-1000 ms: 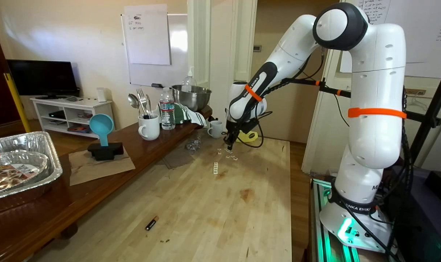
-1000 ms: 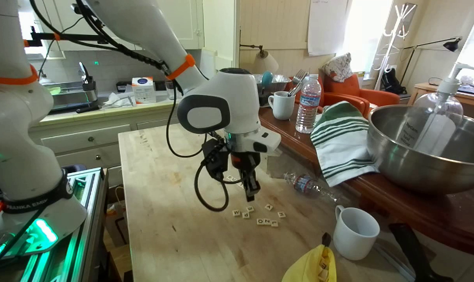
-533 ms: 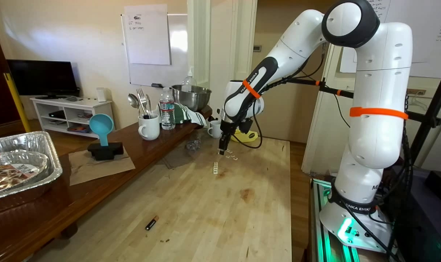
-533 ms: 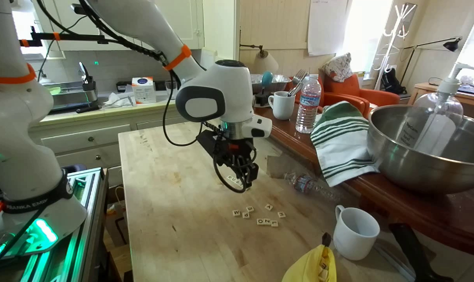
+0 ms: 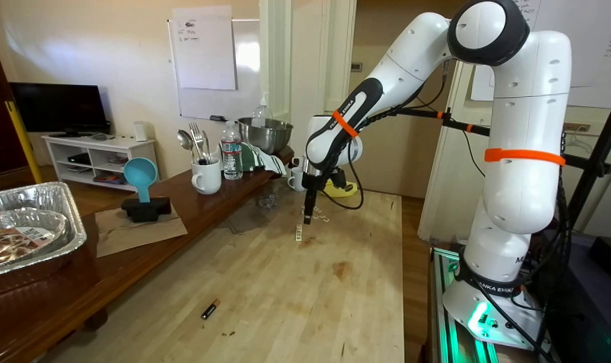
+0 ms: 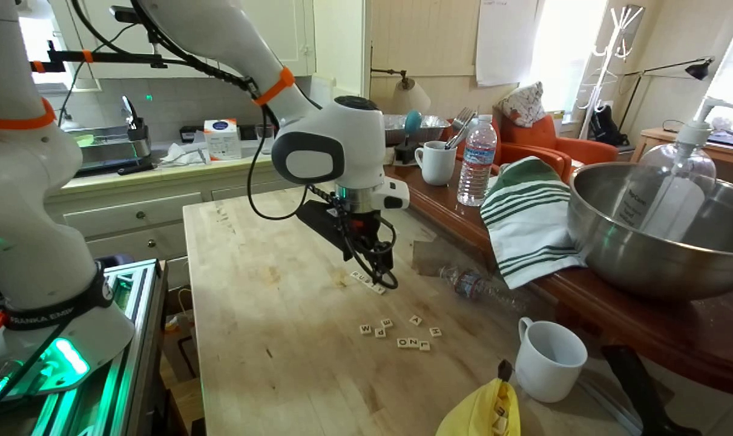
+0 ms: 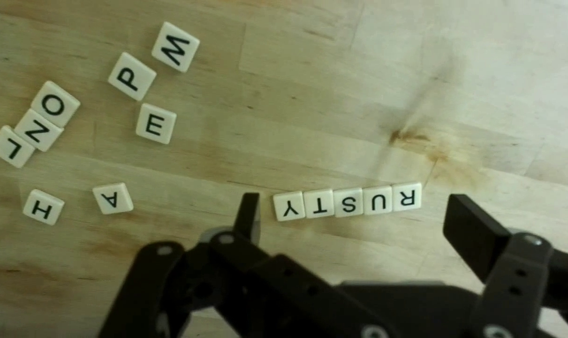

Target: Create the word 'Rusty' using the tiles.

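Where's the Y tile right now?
In the wrist view, the Y tile is just below picture centre, at the left end of the five-tile row, right beside the T tile.

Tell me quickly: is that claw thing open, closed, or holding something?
Gripper: open, fingers apart, holding nothing, not even the letter tiles spelling RUSTY.

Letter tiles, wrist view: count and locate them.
13: R, U, S, T, Y in a row from centre rightward; O, N, L clustered at far left; W, P, E upper left; H, A below those. The claw may hide others.
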